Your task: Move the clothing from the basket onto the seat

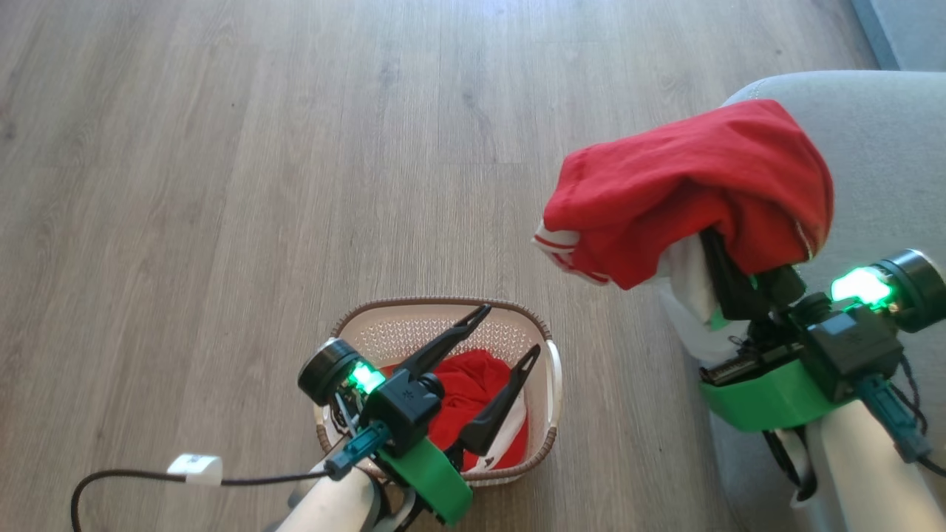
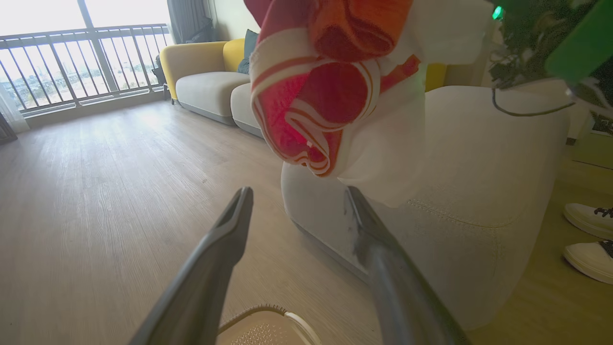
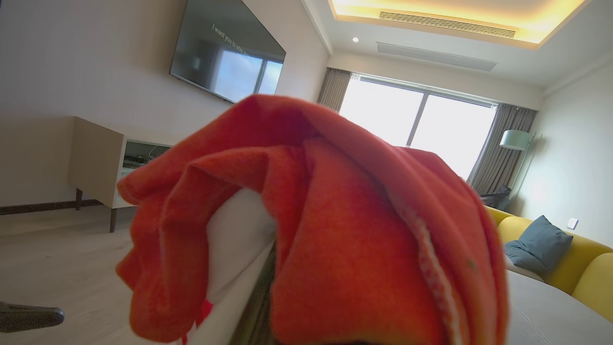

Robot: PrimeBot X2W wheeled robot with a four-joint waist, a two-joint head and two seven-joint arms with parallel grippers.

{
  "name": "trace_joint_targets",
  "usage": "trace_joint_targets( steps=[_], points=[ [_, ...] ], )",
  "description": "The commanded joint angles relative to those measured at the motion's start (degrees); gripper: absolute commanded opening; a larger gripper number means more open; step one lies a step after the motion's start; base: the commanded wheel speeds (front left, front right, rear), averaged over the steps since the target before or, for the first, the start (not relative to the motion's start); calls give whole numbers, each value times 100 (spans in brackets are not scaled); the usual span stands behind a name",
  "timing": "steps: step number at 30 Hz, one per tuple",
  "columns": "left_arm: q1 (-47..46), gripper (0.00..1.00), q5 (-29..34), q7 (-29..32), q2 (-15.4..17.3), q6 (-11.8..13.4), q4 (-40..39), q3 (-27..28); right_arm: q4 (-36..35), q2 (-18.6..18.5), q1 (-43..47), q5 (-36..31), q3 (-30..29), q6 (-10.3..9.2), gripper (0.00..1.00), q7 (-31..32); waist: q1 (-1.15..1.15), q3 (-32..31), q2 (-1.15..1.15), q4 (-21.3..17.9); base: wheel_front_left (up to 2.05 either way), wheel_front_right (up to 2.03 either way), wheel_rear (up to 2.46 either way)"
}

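Observation:
My right gripper is shut on a red and white piece of clothing, held up over the near corner of the grey seat. The cloth drapes over its fingers and hides their tips. In the right wrist view the same clothing bunches close to the camera. My left gripper hangs open above the cream basket, holding nothing. More red clothing lies inside the basket. The left wrist view looks between its open fingers at the hanging clothing and the seat.
Wooden floor stretches left of and beyond the basket. A cable with a white tag trails by my left arm. A person's white shoes stand past the seat. A yellow sofa, a TV and a low cabinet line the room.

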Motion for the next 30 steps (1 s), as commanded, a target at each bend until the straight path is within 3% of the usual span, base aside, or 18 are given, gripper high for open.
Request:
trace_joint_targets(
  steps=[1, 22, 30],
  points=[
    [-151, 100, -6, -55, 80, -5, -123, 143, -243, -53, -219, -41, 23, -1, 0, -52, 0, -1, 0, -15, 0, 0, 0],
    [388, 100, 162, -55, 89, -6, 198, 200, -247, -51, 9, -116, -291, -1, 0, -52, 0, -48, 0, -294, 0, 0, 0],
    [402, 100, 177, -55, 89, -6, 78, 249, -258, -55, 12, -169, -415, -1, 0, -52, 0, -4, 0, -700, 0, 0, 0]
  ],
)
